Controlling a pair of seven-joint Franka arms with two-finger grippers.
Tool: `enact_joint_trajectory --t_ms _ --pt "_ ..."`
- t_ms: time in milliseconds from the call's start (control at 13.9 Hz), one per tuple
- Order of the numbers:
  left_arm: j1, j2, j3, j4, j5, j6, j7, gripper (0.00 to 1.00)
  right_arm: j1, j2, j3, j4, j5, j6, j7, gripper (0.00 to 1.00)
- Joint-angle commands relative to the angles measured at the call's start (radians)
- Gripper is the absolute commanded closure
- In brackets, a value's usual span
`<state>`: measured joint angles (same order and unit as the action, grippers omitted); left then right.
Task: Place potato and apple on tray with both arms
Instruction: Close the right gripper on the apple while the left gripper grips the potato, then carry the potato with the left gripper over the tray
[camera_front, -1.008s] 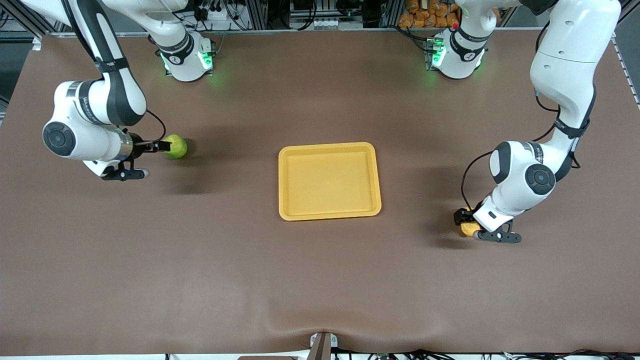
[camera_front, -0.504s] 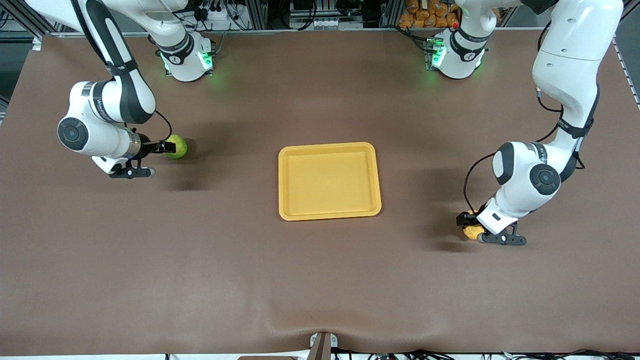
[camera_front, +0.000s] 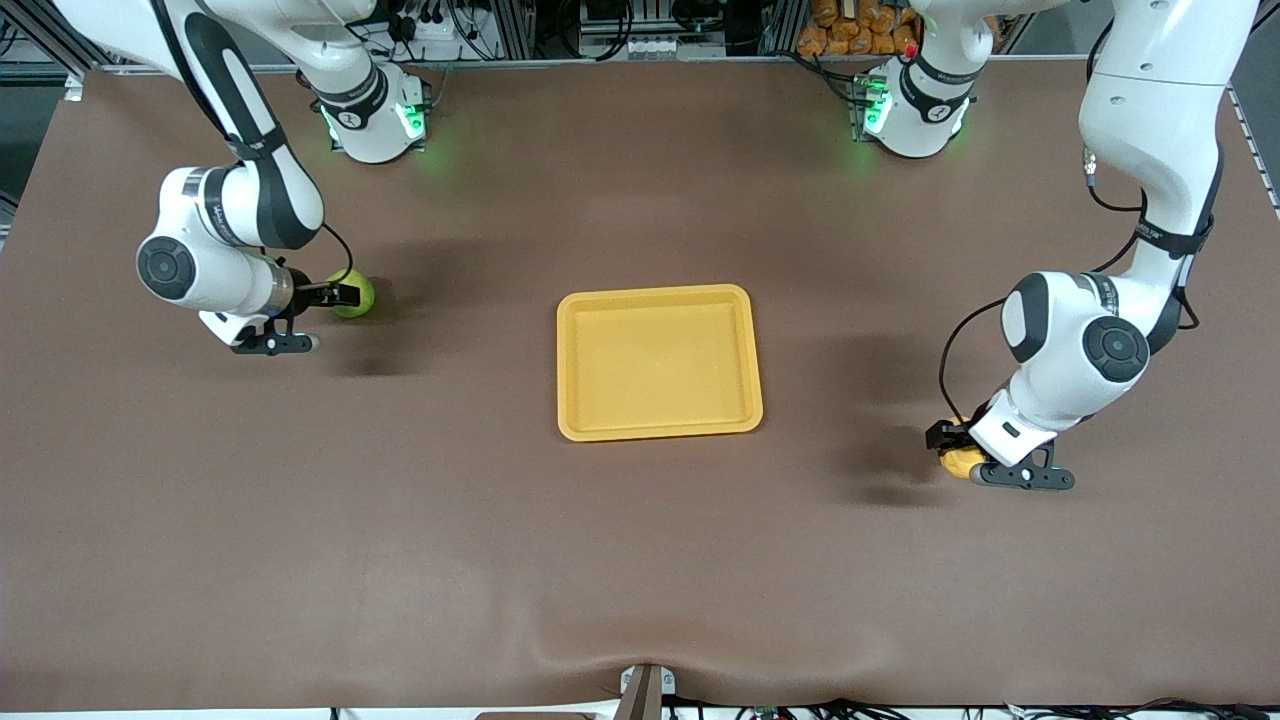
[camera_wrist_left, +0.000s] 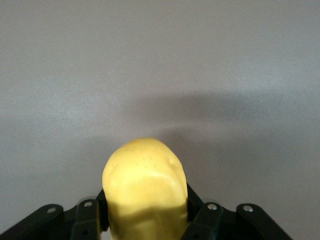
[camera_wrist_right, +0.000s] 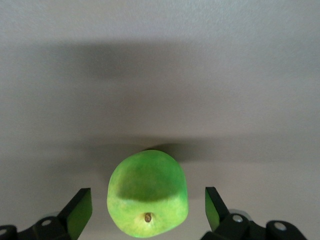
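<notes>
The left gripper (camera_front: 950, 445) pinches the potato (camera_wrist_left: 145, 192) between its fingers, low at the left arm's end of the table, nearer the front camera than the tray (camera_front: 659, 362). The grip takes only the potato's lower part, so the smooth skin could slide out during the carry. The right gripper (camera_front: 345, 296) stands spread around the apple (camera_wrist_right: 148, 199), a finger (camera_wrist_right: 79, 212) on either side with gaps showing, at the right arm's end of the table. If those jaws close off-centre, the round apple may roll out. The tray lies bare between both arms; arriving together, the arms risk crowding each other over it.
</notes>
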<state>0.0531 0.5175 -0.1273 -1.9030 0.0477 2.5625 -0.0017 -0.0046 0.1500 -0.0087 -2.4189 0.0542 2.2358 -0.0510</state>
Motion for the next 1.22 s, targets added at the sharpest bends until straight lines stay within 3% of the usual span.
enact_joint_trajectory --t_ms 0,504,1008,1080,1152 --pt "-0.006 -0.027 -0.005 0.018 0.001 -0.059 -0.040 1.00 0.003 0.022 0.001 -0.003 0.044 0.021 -0.001 0.00" --pt "-0.033 -0.065 -0.046 0.022 0.003 -0.134 -0.147 1.00 0.009 0.069 0.000 -0.006 0.042 0.025 -0.013 0.00" --pt "-0.203 -0.082 -0.045 0.021 0.004 -0.142 -0.386 1.00 0.005 0.097 -0.002 -0.020 0.042 0.039 -0.015 0.00" --pt "-0.226 -0.082 -0.045 0.022 0.004 -0.142 -0.418 1.00 0.005 0.097 -0.002 -0.020 0.042 0.036 -0.017 0.21" --pt "-0.249 -0.082 -0.045 0.022 0.004 -0.142 -0.446 1.00 0.008 0.097 -0.001 -0.020 0.042 0.035 -0.017 0.54"
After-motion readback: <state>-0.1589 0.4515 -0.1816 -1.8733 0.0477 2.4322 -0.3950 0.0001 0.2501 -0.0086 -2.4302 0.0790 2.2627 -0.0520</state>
